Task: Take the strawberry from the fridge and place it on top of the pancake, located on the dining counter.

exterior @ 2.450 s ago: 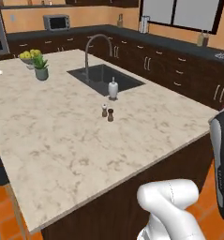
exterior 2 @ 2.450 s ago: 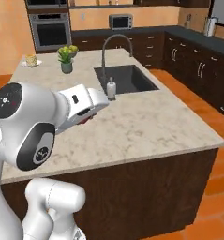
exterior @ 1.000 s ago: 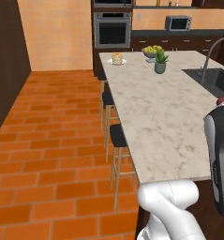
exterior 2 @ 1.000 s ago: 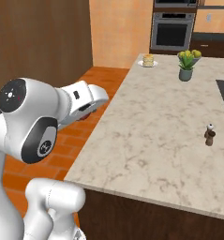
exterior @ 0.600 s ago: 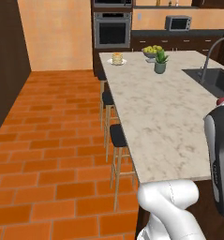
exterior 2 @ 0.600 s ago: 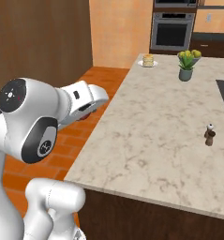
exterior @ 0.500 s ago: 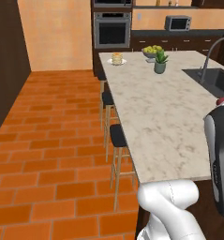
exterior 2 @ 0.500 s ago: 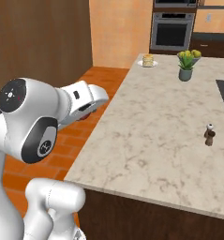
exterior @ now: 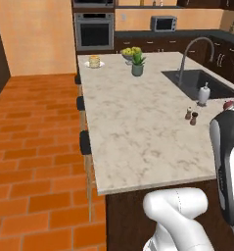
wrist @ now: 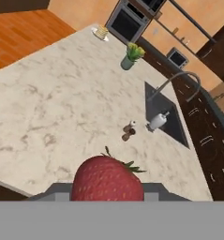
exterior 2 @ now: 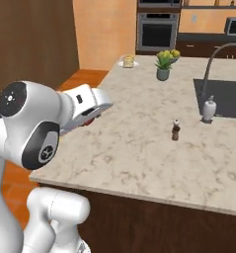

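Far corner, left base view: the pancake (exterior: 94,61) sits on its plate at the far end of the table (exterior: 138,127), well apart from the arm.
Right base view: the gripper (exterior 2: 92,120) hangs over the near table edge; pancake beyond the potted plant (exterior 2: 163,63).
Hand view: the strawberry (wrist: 108,179) is clamped in the gripper.
Advice: drive closer along the table before reaching, I judge; keep the grip firm.
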Controlling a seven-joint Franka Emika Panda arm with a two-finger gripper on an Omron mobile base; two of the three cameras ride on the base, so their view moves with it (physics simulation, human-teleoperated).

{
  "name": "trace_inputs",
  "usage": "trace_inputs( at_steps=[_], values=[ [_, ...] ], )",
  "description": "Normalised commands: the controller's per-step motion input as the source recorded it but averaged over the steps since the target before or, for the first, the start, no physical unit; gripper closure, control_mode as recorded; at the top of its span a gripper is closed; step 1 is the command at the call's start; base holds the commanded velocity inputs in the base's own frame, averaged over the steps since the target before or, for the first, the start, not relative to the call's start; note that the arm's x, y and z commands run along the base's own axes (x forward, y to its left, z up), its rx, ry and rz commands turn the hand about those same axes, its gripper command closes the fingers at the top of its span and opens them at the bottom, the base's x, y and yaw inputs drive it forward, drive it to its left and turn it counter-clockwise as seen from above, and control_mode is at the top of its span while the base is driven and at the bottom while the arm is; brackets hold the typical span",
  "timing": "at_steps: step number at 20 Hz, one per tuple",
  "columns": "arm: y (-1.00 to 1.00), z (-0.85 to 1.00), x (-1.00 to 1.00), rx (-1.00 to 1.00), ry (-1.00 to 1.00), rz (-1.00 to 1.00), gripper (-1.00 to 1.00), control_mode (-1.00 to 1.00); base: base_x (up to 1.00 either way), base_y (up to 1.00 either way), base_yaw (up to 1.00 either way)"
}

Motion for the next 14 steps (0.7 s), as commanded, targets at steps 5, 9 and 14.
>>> trace_inputs(
  at_steps=[5, 9, 14],
  values=[
    [0.00, 0.00, 0.00, 0.00, 0.00, 0.00, 1.00, 1.00, -0.81, -0.29, 0.45],
    [0.00, 0.00, 0.00, 0.00, 0.00, 0.00, 1.00, 1.00, -0.02, 0.00, 0.78],
    [0.00, 0.00, 0.00, 0.00, 0.00, 0.00, 1.00, 1.00, 0.14, 0.12, 0.87]
  ],
)
